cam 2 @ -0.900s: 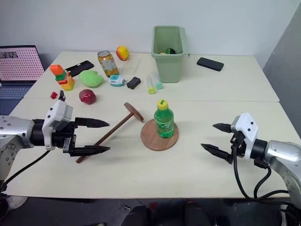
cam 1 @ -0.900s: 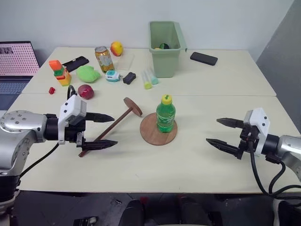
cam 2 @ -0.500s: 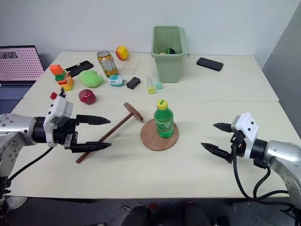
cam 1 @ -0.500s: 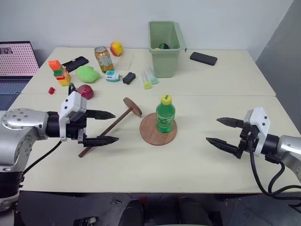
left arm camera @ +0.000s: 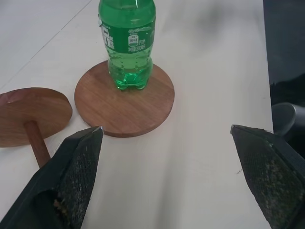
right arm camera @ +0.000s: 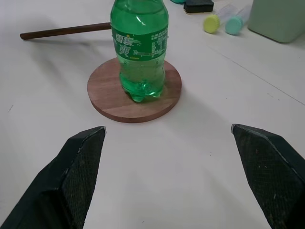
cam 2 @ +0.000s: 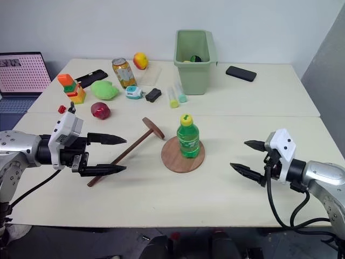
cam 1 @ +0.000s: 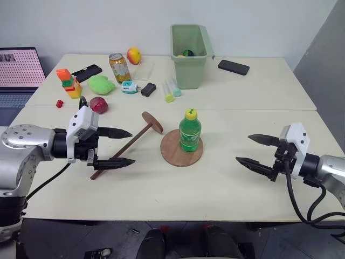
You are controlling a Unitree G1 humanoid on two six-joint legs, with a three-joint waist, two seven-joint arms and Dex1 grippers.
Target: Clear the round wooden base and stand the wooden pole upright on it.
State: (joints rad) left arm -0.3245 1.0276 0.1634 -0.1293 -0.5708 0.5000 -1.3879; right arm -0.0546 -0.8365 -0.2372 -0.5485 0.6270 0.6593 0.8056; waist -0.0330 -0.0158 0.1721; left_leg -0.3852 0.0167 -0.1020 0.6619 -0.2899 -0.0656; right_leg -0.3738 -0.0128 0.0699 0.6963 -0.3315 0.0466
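The left gripper (cam 1: 116, 147) is hovering above the table (cam 1: 253, 102) with its two black fingers spread wide and nothing between them. It is pointing across the table toward the centre. The right gripper (cam 1: 256, 151) is hovering on the opposite side, its fingers likewise spread and empty, pointing inward toward the same area.

The wooden pole (cam 1: 129, 145) is lying flat on the table just beyond the left gripper. Its long axis is running diagonally: the bare end (cam 1: 94, 176) is lying below and near the left gripper's lower finger, and the end with the fixed disc (cam 1: 152, 122) is lying farther out, near the round wooden base (cam 1: 172, 154). In the head views the rod is passing between the two left fingers, but the gripper is not closing on it; the fingers are well above it.

The round wooden base is lying flat at the table's centre, between the two grippers. A green bottle (cam 1: 190, 130) with a yellow cap is standing upright on it, so the base is not yet cleared.

Judgement: the left gripper is the nearer one to the pole. The bottle is lying straight ahead in both wrist views, well apart from either gripper; either arm is placed to remove it first.
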